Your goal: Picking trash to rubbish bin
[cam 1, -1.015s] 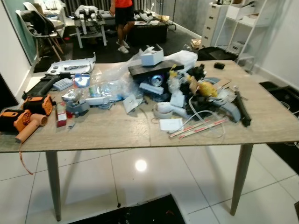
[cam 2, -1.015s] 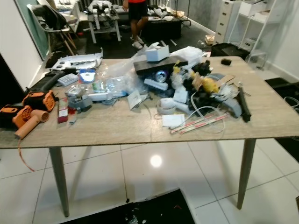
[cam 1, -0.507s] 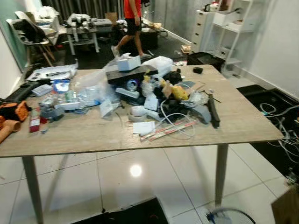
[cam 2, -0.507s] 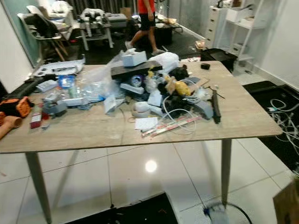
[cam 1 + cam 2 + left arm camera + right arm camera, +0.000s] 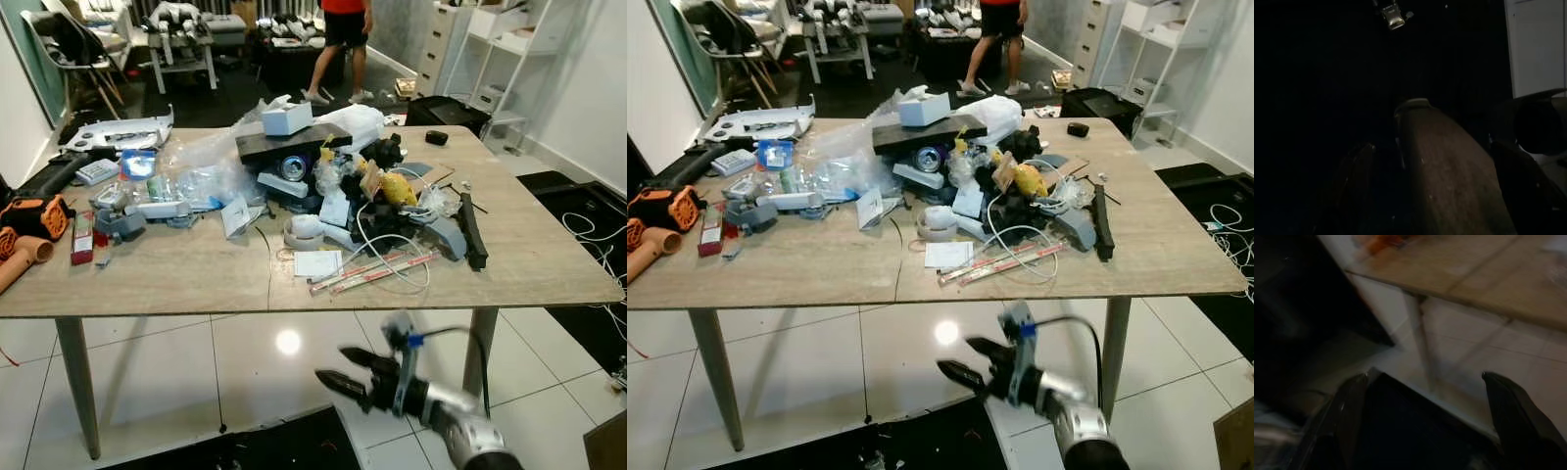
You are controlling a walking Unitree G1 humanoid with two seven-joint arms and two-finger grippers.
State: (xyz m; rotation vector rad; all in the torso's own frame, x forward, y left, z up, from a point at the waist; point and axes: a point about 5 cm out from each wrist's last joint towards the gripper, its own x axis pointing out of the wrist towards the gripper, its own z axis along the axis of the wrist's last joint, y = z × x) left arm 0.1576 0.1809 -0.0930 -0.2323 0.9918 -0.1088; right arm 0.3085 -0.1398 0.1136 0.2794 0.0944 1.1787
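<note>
Risk lies in the splayed, empty right gripper, below the cluttered wooden table's edge, snagging the looped white cable while reaching for trash.

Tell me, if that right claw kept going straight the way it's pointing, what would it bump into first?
Probably nothing on the table. The right gripper, fingers open, is below the table edge and points toward the robot's left. Its wrist view looks past a table leg to tiled floor; the leg seems nearest, though depth is unclear.
</note>
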